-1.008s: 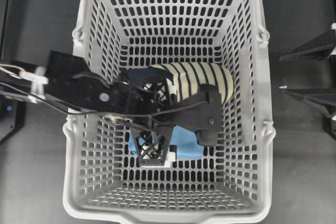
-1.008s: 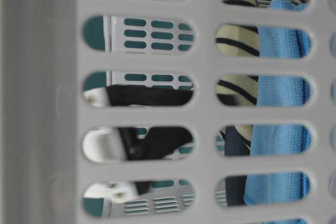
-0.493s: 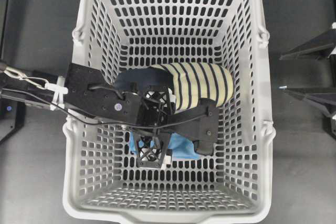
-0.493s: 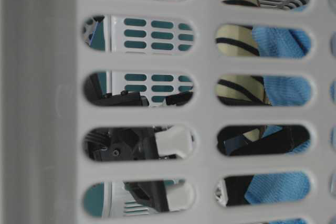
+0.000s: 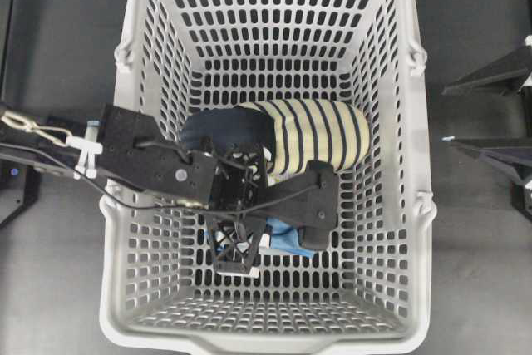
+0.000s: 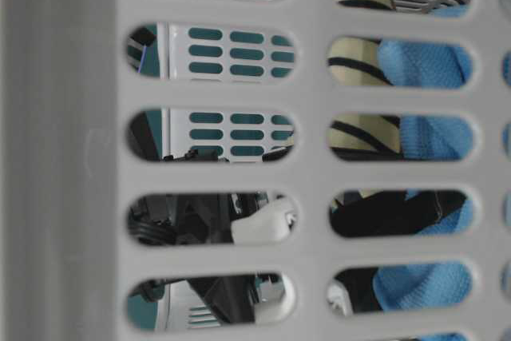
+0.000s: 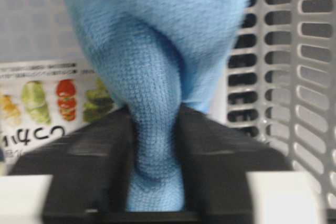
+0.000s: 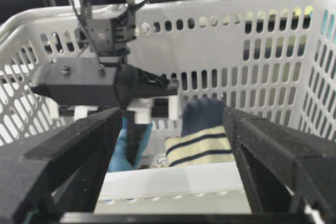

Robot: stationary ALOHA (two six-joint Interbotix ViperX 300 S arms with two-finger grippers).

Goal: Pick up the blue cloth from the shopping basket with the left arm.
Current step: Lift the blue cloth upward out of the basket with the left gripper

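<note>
A navy and cream striped fabric roll [image 5: 312, 135] lies across the middle of the shopping basket [image 5: 391, 305], just above the left gripper [image 5: 239, 243], whose black body hides most of the blue cloth [image 5: 293, 241]. In the wrist view the cloth [image 7: 157, 77] is pinched between the fingers, bunched and apparently hanging lengthwise. A printed vegetable packet [image 7: 37, 103] lies lower left. The right gripper [image 8: 173, 156] stands spread outside the basket.

Overhead, table-level, two wrist views
</note>
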